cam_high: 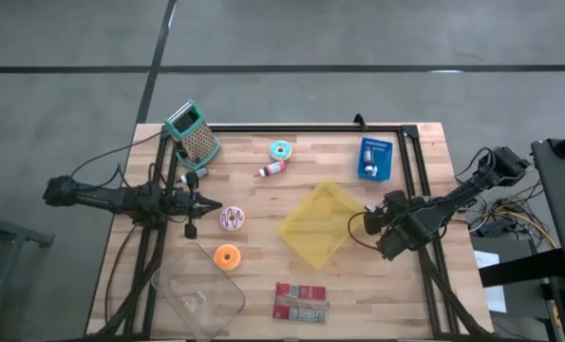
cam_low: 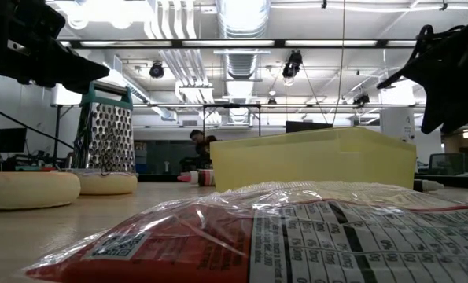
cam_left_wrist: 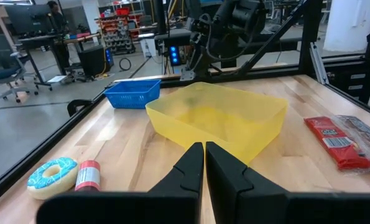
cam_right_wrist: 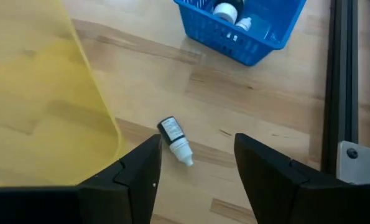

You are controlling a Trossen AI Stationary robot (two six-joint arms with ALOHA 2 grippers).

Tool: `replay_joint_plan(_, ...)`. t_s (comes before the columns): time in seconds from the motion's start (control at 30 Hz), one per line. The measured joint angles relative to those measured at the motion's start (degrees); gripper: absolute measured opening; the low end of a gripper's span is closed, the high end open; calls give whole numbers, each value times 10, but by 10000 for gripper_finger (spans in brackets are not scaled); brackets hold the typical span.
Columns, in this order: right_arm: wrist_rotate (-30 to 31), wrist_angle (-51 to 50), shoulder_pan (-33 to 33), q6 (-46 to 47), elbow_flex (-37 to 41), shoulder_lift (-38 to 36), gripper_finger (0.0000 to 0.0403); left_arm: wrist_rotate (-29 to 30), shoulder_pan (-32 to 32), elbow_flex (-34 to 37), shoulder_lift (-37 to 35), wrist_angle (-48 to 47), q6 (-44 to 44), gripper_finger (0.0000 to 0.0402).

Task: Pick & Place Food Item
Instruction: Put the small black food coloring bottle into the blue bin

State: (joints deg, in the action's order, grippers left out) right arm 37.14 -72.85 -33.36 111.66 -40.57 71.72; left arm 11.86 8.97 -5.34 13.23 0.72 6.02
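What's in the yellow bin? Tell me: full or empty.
Empty. The yellow bin shows only its bare floor in the left wrist view, and the high view shows nothing inside either.

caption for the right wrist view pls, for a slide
Open right gripper above a small white bottle, between the yellow bin and blue basket.

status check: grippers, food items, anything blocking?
Left gripper shut, empty, facing yellow bin. Right gripper open over small bottle beside bin. Donuts, snack packet untouched. Nothing blocking.
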Motion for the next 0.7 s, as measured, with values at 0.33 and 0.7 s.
replay_joint_plan(0.33, 2, 5, 3, -38, -15, -5, 203, 0, 0, 0, 0, 0, 0, 23)
replay_joint_plan(0.7, -139, -28, 144, -207, -84, -60, 203, 0, 0, 0, 0, 0, 0, 23)
